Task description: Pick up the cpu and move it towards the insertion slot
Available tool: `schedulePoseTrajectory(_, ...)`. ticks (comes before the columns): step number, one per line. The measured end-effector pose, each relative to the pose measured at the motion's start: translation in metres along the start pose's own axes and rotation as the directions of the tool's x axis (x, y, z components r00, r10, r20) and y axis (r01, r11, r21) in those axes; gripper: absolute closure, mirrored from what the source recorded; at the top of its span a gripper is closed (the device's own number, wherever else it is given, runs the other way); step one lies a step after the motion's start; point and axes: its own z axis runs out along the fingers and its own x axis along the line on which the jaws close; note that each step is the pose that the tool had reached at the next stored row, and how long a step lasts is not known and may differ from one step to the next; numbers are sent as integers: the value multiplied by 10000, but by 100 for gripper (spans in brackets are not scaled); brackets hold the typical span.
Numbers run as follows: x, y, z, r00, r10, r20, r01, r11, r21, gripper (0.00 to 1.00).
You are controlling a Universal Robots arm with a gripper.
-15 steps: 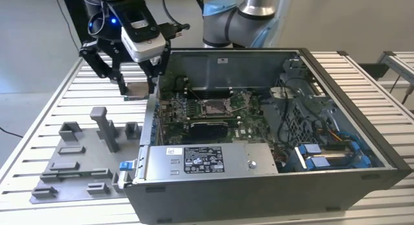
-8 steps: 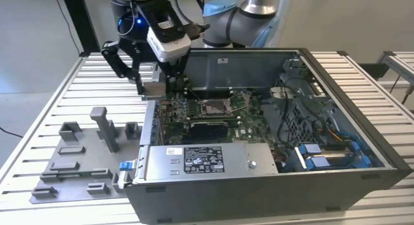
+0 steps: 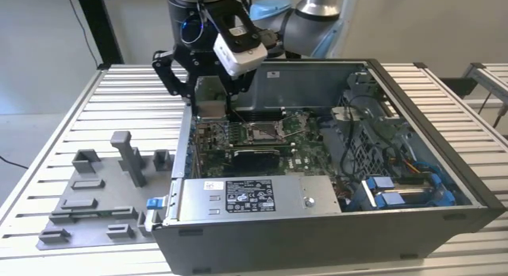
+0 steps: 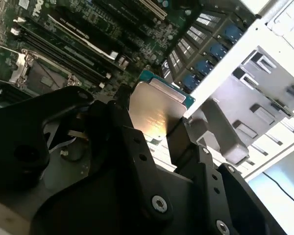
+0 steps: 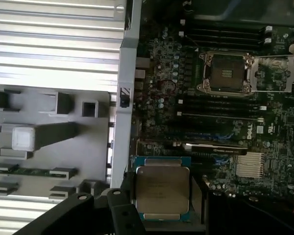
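The cpu (image 5: 162, 191) is clamped between the fingers (image 4: 179, 144) of the gripper (image 5: 162, 205) and is held above the board (image 5: 161, 88), well apart from the slot (image 5: 224, 73).

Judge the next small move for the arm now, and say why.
Probably carry the cpu across the motherboard toward the insertion slot. The gripper is shut on the cpu, which hangs above the board near the case wall, well apart from the slot.

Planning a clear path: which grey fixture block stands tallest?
The upright post, a slim column rising well above the low blocks around it.
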Motion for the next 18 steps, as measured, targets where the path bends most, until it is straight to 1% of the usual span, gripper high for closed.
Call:
schedulePoseTrajectory(14, -569, -31, 15, 10000, -1, 0, 1, 10000, 0, 100)
schedulePoseTrajectory(18, -722, -40, 19, 10000, -1, 0, 1, 10000, 0, 100)
